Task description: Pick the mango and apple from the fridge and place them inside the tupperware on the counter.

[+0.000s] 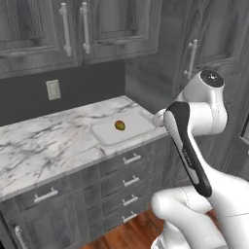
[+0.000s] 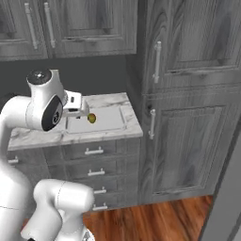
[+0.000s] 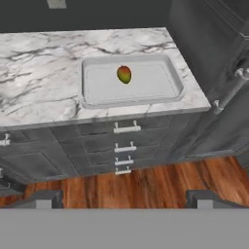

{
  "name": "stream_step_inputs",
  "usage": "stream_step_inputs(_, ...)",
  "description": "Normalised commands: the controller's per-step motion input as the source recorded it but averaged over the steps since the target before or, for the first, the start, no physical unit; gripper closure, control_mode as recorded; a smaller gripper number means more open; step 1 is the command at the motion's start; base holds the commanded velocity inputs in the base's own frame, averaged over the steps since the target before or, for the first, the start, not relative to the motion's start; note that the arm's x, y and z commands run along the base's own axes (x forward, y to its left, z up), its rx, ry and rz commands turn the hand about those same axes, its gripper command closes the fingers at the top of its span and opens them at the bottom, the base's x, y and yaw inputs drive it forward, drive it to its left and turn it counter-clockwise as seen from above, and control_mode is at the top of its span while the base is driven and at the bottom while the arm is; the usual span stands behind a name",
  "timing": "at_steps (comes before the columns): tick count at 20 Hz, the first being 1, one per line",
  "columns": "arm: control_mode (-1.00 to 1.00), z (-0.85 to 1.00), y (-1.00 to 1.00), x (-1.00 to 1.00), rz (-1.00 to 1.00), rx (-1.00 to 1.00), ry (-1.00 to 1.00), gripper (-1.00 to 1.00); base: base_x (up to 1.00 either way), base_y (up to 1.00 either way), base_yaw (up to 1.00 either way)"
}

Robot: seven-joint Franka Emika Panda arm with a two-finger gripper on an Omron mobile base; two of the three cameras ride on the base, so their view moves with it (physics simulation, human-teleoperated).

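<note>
Already boxed: mango in the container

The small oval yellow-green mango [image 3: 124,75] with its red blush lies inside the shallow pale grey-white tupperware [image 3: 97,99] at the right end of the white marble counter [image 3: 39,82]. The two-finger gripper [image 3: 124,198] stands wide apart, empty, nearer than the counter edge.

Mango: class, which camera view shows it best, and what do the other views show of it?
The hand view: the mango lies unobstructed in the tupperware, seen from above. The left base view shows it small but clear; in the right base view it sits beside the arm.
</note>
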Motion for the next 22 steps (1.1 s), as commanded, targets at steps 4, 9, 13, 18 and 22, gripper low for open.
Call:
stream_step_inputs(4, 1.0, 0.0, 0.0, 0.0, 0.0, 0.0, 0.0, -1.0, -1.0, -0.21, -0.2)
stream_step_inputs(9, 1.0, 0.0, 0.0, 0.0, 0.0, 0.0, 0.0, -1.0, -0.48, -0.24, -0.4)
stream_step_inputs(13, 1.0, 0.0, 0.0, 0.0, 0.0, 0.0, 0.0, -1.0, 0.06, 0.02, -0.52)
stream_step_inputs(18, 1.0, 0.0, 0.0, 0.0, 0.0, 0.0, 0.0, -1.0, 0.34, 0.28, -0.58)
stream_step_inputs(22, 1.0, 0.0, 0.0, 0.0, 0.0, 0.0, 0.0, -1.0, 0.22, 0.38, -0.59)
